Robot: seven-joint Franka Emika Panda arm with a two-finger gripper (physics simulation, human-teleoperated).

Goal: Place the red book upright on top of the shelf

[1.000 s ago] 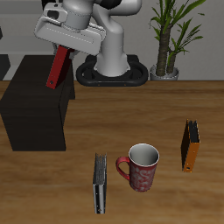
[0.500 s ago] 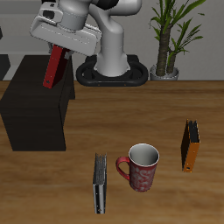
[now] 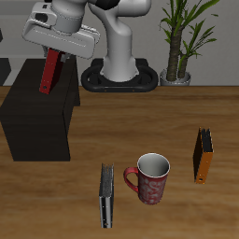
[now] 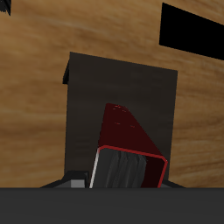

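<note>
The red book (image 3: pixel 50 73) hangs tilted in my gripper (image 3: pixel 54 54), which is shut on its upper end. The book is held over the flat top of the black shelf (image 3: pixel 37 117), its lower end close above that top. In the wrist view the red book (image 4: pixel 125 140) shows with its dark grey page edges toward the camera, and the shelf top (image 4: pixel 122 83) lies below it. My fingers are visible beside the book in both views.
A red patterned mug (image 3: pixel 149 177) stands near the table's front edge. A thin dark grey book (image 3: pixel 106 196) stands beside it. An orange book stands farther off. A potted plant (image 3: pixel 182 42) stands at the back.
My gripper has carried the red book sideways and slightly up, farther over the shelf's top. The book stays tilted in the grip.
</note>
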